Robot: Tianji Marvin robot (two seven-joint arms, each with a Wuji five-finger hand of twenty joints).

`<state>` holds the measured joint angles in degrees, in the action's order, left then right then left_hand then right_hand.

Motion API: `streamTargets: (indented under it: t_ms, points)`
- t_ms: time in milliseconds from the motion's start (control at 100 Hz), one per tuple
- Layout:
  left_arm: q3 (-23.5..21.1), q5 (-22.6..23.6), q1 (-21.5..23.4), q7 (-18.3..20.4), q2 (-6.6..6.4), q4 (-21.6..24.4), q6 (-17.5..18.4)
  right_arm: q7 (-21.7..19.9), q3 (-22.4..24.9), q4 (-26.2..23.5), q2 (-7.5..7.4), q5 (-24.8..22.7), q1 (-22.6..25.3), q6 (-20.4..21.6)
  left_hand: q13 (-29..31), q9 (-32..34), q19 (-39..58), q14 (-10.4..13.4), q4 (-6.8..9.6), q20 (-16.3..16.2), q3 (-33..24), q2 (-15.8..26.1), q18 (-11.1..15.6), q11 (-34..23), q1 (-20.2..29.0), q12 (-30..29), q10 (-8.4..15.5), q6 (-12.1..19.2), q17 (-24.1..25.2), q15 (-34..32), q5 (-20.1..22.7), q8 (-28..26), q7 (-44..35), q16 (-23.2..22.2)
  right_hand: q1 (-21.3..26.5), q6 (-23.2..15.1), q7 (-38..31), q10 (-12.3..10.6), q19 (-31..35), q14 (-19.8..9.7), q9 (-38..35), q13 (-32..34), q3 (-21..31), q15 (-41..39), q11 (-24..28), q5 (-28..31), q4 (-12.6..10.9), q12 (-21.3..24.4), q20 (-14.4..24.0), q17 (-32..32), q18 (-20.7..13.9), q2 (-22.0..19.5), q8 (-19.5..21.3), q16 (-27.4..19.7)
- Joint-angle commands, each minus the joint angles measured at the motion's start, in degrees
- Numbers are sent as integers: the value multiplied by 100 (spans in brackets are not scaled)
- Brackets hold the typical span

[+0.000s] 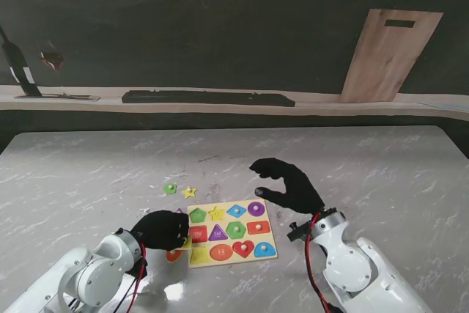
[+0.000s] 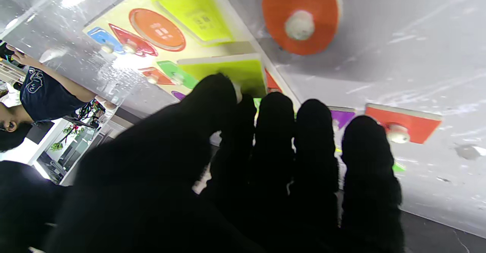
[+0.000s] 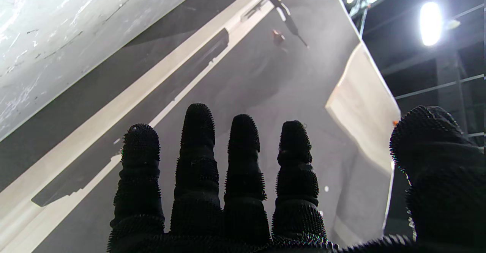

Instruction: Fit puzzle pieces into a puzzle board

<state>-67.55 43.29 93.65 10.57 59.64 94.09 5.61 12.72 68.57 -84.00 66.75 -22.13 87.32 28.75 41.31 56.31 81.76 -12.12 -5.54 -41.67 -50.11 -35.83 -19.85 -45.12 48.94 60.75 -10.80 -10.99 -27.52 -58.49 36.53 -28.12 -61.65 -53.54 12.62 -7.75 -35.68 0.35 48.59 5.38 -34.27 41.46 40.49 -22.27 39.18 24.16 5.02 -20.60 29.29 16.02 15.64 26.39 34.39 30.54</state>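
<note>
Your white marbled table point(image 1: 110, 174) sat before a dark wall, with a light wooden cutting board point(image 1: 388, 53) leaning against it on the far ledge. The yellow wooden puzzle board point(image 1: 231, 232) lay near you at the table's middle, half of its recesses filled with coloured shapes. Your left robot hand point(image 1: 161, 229) in its black glove hovered at the board's left edge, fingers point(image 2: 277, 131) curled over a yellow-green square piece point(image 2: 231, 74); whether it gripped the piece, I could not tell. An orange round piece with a white knob point(image 2: 300, 16) lay loose just left of the board, and a green piece point(image 1: 170, 188) and a yellow star piece point(image 1: 190, 193) rested farther off. Your right robot hand point(image 1: 289, 185) hung open, fingers point(image 3: 197, 146) spread, just right of the board
</note>
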Motion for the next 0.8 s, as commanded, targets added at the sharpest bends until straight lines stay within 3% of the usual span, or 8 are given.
streamTargets:
  t_ms: [0,290,790]
  points:
    - [122,-7,-76,25,40,65,-44,-23,1,32,36,43,-8,36,309,109,309,-106,-83,-162,66,-26,-442,-192,119,-66,-175,-91,-108,-239,128,-24,-266,11,19,-169,-38,-70,16,-98,47,-2,-111,-90,-86,41,-222,-13,99,-86,31,-124,70,72]
    - [593,-88,-273,152,39,49,-580,-102,-23,107,35,159,-70,86,352,115,376,-192,-120,-189,19,-51,-554,-335,120,-208,-249,-198,-206,-351,147,12,-319,74,21,-175,-33,-67,13,-97,60,-4,-122,-86,-105,56,-223,-10,100,-91,42,-123,74,72]
    - [932,1,-340,232,14,-17,-805,-78,-25,153,39,133,-89,111,378,129,432,-288,-41,-218,-122,-115,-662,-442,46,-300,-313,-266,-300,-456,177,27,-385,119,20,-180,-30,-72,13,-101,61,2,-126,-87,-114,79,-224,-13,103,-89,44,-127,81,76]
